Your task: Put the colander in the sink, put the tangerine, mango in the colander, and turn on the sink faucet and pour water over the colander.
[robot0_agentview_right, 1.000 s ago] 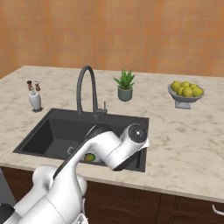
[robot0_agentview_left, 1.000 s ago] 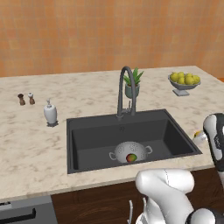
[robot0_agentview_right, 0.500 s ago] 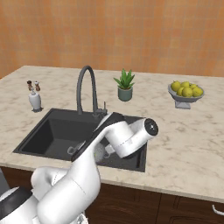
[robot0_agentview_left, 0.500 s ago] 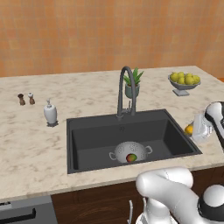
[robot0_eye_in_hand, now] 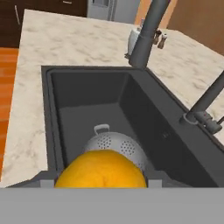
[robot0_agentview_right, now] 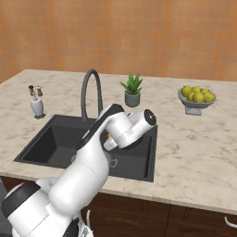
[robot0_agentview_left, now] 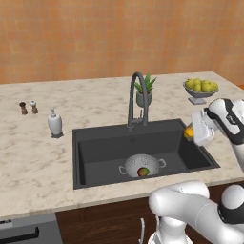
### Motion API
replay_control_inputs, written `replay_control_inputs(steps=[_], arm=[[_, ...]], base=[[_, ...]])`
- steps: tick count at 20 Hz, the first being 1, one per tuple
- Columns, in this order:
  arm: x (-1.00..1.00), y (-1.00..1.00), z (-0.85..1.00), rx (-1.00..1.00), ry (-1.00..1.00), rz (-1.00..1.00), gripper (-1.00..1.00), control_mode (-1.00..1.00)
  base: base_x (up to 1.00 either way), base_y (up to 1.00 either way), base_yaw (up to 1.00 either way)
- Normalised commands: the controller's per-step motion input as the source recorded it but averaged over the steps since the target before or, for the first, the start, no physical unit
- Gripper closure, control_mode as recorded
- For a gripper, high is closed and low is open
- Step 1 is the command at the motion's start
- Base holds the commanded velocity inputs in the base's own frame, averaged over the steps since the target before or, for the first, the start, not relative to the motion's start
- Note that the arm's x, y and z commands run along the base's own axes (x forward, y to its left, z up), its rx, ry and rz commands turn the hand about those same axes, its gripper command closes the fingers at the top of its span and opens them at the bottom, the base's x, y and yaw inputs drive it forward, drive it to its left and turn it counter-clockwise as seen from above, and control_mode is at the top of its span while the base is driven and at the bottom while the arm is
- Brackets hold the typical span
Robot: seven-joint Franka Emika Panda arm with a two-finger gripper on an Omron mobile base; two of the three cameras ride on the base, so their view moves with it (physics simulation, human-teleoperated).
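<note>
The light-grey colander (robot0_agentview_left: 141, 166) stands on the floor of the dark sink (robot0_agentview_left: 95, 152), with the red-green mango (robot0_agentview_left: 142, 172) lying inside it. My gripper (robot0_agentview_left: 193, 132) hangs over the sink's right rim, shut on the orange tangerine (robot0_agentview_left: 189, 132). In the hand view the tangerine (robot0_eye_in_hand: 101, 169) sits between the fingers at the bottom, with the colander (robot0_eye_in_hand: 114, 143) below and beyond it in the sink (robot0_eye_in_hand: 83, 100). The dark gooseneck faucet (robot0_agentview_left: 136, 95) rises behind the basin, and its lever (robot0_eye_in_hand: 205, 118) juts out at the right. From the right base the gripper (robot0_agentview_right: 110, 138) is mostly hidden by the arm.
A footed dish of yellow-green fruits (robot0_agentview_left: 201, 88) stands on the counter at the back right. A potted plant (robot0_agentview_left: 144, 91) is behind the faucet. A white soap dispenser (robot0_agentview_left: 55, 123) and two small shakers (robot0_agentview_left: 28, 107) stand left of the sink.
The arm has swung the tangerine up and leftward from the counter just right of the sink to over the sink's right rim. Colander and mango have not moved.
</note>
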Motion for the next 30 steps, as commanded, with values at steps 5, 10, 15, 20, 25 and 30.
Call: replay_control_inputs(steps=[5, 10, 15, 20, 25, 30], arm=[[0.04, 0.51, -0.18, -0.01, -0.05, 0.13, 1.0, -1.0], [0.17, 0.61, -0.28, -0.11, 0.06, 0.16, 1.0, -1.0], [0.04, 0.32, -0.49, -0.02, 0.0, 0.09, 1.0, -1.0], [0.09, 0.01, -0.51, 0.0, 0.02, 0.02, 1.0, -1.0], [0.21, 0.01, -0.33, 0.0, 0.07, 0.0, 1.0, -1.0], [0.18, 0.05, -0.36, 0.0, 0.05, 0.0, 1.0, -1.0]], base=[[0.0, 0.0, 0.0], [0.0, 0.0, 0.0], [0.0, 0.0, 0.0], [0.0, 0.0, 0.0], [0.0, 0.0, 0.0], [0.0, 0.0, 0.0]])
